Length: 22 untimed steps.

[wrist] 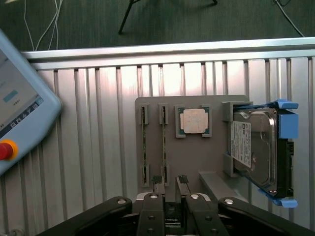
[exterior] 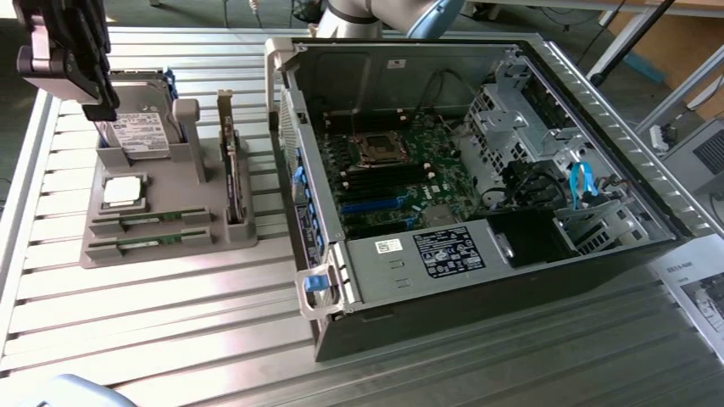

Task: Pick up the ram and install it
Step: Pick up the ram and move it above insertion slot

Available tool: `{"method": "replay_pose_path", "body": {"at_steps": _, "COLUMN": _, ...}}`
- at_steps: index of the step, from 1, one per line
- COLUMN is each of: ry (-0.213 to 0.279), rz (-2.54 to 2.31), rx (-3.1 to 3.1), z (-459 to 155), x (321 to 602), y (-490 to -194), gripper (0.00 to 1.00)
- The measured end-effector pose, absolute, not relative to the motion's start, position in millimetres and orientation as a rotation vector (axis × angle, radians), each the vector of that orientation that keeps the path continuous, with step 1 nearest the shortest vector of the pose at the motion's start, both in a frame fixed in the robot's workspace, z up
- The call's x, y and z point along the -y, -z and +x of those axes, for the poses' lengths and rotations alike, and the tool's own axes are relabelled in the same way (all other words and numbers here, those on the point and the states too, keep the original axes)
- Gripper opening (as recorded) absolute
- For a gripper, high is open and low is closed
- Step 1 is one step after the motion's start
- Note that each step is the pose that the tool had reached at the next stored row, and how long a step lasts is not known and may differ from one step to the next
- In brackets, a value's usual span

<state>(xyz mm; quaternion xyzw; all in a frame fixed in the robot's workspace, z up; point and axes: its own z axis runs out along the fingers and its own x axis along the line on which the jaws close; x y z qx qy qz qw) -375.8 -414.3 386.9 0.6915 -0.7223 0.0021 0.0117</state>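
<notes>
Step in hand: the approach to the pick. Nothing has been lifted yet.

Claw [exterior: 100, 108] [wrist: 170, 183]: in the upper left of the exterior view, hanging over the hard drive [exterior: 142, 127] [wrist: 256, 147] at the far end of the grey holder [exterior: 169, 254] [wrist: 216, 105]. In the wrist view my two fingertips [wrist: 156, 184] stand apart with bare holder showing between them. I judge the claw only partly open and holding nothing.

The ram [exterior: 147, 222] [wrist: 164, 142]: on edge in a slot of the holder, at the left of the exterior view, just beside the bare processor chip [exterior: 122, 191] [wrist: 195, 121]. A second stick [exterior: 142, 248] [wrist: 143, 142] sits in the neighbouring slot, parallel to it. I cannot tell which of the two is intended. Both are well apart from my claw.

Destination: the open computer case [exterior: 633, 195] fills the centre and right of the exterior view on the table [exterior: 169, 339], with the motherboard [exterior: 396, 182] exposed.

Requirement, as I judge it: the pick calls for my fingers to straddle the thin upper edge of one stick, squarely along its length and clear of its neighbour. The upright expansion card [exterior: 230, 170] stands close by and needs clearance.
</notes>
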Motion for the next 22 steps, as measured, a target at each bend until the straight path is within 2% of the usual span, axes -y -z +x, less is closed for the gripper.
{"method": "replay_pose_path", "body": {"at_steps": 14, "ry": -0.007, "rz": 2.156, "rx": 2.252, "z": -376, "x": 414, "y": -369, "gripper": 0.24}}
{"method": "replay_pose_path", "body": {"at_steps": 22, "ry": -0.007, "rz": 2.156, "rx": 2.252, "z": -376, "x": 414, "y": -321, "gripper": 0.24}}
